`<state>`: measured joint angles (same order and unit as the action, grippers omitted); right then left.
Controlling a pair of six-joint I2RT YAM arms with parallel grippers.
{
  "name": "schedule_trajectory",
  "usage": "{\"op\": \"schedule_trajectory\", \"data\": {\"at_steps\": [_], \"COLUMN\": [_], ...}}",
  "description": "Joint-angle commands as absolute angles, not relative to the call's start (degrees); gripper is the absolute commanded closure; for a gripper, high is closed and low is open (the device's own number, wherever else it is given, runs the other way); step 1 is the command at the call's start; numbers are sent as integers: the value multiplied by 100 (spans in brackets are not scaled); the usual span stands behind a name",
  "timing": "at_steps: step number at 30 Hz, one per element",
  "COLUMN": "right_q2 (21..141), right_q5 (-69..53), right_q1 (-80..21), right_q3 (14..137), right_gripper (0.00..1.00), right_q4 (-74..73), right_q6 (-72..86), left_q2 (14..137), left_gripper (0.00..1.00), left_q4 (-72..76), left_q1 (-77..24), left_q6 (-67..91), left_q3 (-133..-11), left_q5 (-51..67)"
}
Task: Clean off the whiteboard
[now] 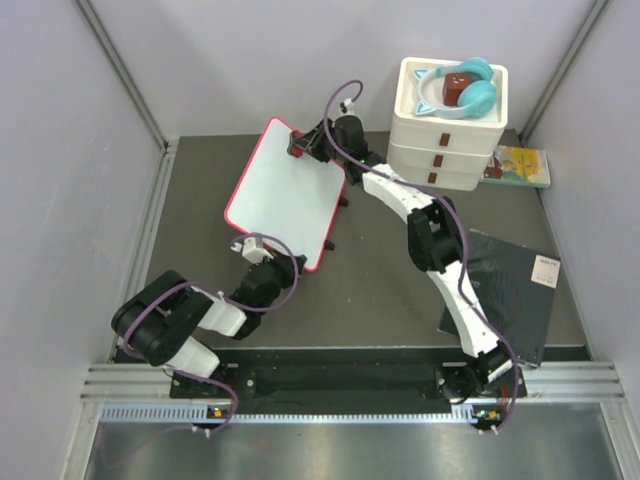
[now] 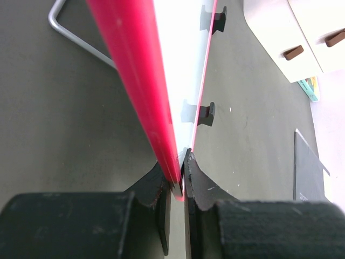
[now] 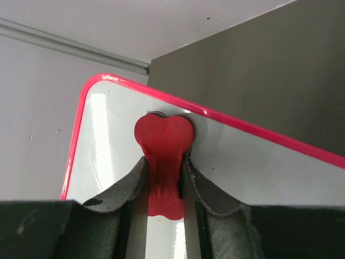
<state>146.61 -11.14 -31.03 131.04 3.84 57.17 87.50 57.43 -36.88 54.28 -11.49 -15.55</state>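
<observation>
Red bone-shaped eraser [image 3: 163, 140], glossy whiteboard [image 1: 285, 195], thin rounded pink rim

Probably robotics lab cell: plain grey panel walls [image 1: 60, 100] enclosing dark tabletop [image 1: 370, 300], aluminium rail [image 1: 580, 380] at near edge.

The whiteboard [image 1: 285, 195] is glossy white with a pink-red rim, the bone-shaped eraser [image 3: 161, 143] is plain red, the drawer stack [image 1: 440, 152] is cream with brown handles, and the headphones [image 1: 481, 97] are teal.
</observation>
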Motion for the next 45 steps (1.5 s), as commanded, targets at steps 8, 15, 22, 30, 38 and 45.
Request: {"op": "schedule_trajectory", "data": {"at_steps": [8, 15, 22, 30, 38, 45], "right_q2": [14229, 14326, 14607, 14827, 14581, 14081], "right_q5": [-1555, -1398, -967, -1036, -1467, -2072], "right_q1": [-3981, -4061, -3640, -3138, -3190, -3682], "right_q3": [13588, 13579, 13535, 13395, 12920, 12674], "right_gripper": [100, 100, 100, 100, 100, 100], "right_q4": [421, 589, 659, 378, 483, 231], "right_q6": [5353, 5599, 5871, 5837, 5450, 4651], "left_q2": [9035, 9035, 9035, 9062, 9079, 9105], "left_gripper": [100, 100, 100, 100, 100, 100], "left_q4": [3313, 3270, 3243, 3182, 3182, 3182], "left_q1": [-3823, -3858, -3911, -3946, -3955, -3990], "left_q6": [4693, 4685, 4693, 4685, 4676, 4667], "left_q3": [-791, -809, -817, -870, -870, -888], "left_q5": [-1450, -1485, -1529, -1591, -1591, -1617]}}
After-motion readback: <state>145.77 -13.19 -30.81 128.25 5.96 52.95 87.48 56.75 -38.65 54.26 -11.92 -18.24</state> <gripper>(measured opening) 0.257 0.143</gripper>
